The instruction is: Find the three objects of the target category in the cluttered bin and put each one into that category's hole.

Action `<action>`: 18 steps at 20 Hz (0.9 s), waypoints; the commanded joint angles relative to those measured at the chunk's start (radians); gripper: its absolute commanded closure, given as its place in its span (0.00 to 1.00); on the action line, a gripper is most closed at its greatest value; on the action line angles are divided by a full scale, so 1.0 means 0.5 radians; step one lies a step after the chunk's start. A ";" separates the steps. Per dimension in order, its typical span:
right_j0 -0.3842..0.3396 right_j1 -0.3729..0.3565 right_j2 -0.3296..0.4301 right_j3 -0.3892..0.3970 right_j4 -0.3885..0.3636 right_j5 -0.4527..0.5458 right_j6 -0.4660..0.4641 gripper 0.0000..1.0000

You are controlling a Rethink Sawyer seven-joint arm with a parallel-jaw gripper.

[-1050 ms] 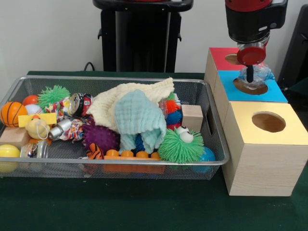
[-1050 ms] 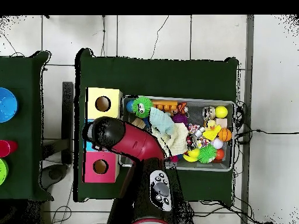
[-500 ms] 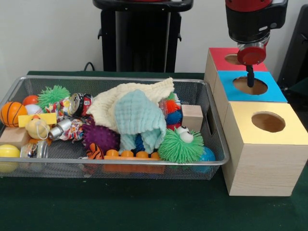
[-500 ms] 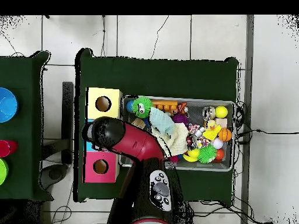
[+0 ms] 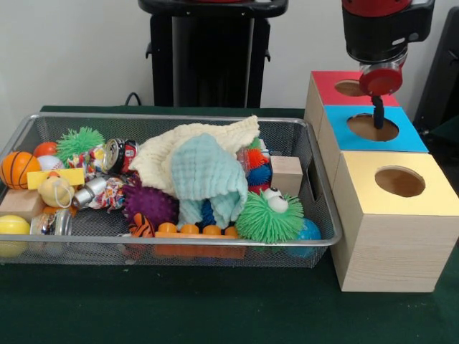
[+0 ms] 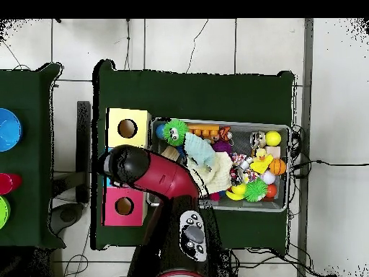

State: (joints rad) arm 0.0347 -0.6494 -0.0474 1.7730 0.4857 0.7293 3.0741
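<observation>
Green tabletop (image 5: 215, 315); front view alone shows my pincer (image 5: 378, 113) over blue hole (image 5: 373, 127), bottle gone, grip state unclear.

The gripper (image 5: 378, 107) hangs empty directly above the blue-topped box (image 5: 401, 136), its tip just over that box's round hole (image 5: 372, 127). Behind it stands the red-topped box (image 5: 331, 87), and in front, nearer the camera, the yellow-topped box (image 5: 394, 215), each with its own round hole. Off to the side of the gripper lies the wire mesh bin (image 5: 315, 179), heaped with spiky balls, cloths and crushed cans (image 5: 92, 190); which are targets is unclear.
</observation>
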 commanded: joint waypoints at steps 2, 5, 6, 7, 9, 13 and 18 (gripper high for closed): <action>0.001 -0.106 -0.082 -0.142 -0.224 0.450 0.135 0.00; -0.045 -0.155 -0.195 -0.248 -0.403 0.570 0.021 0.00; -0.084 -0.158 -0.199 -0.277 -0.451 0.576 -0.043 0.00; -0.123 -0.160 -0.203 -0.305 -0.500 0.581 -0.107 0.00; -0.192 -0.158 -0.197 -0.373 -0.603 0.601 -0.227 0.00; -0.329 -0.190 -0.140 -0.412 -0.760 0.576 -0.395 0.00; -0.494 -0.193 -0.026 -0.397 -0.883 0.504 -0.505 0.00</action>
State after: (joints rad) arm -0.1352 -0.7478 -0.1059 1.6186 0.1408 0.9786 3.0741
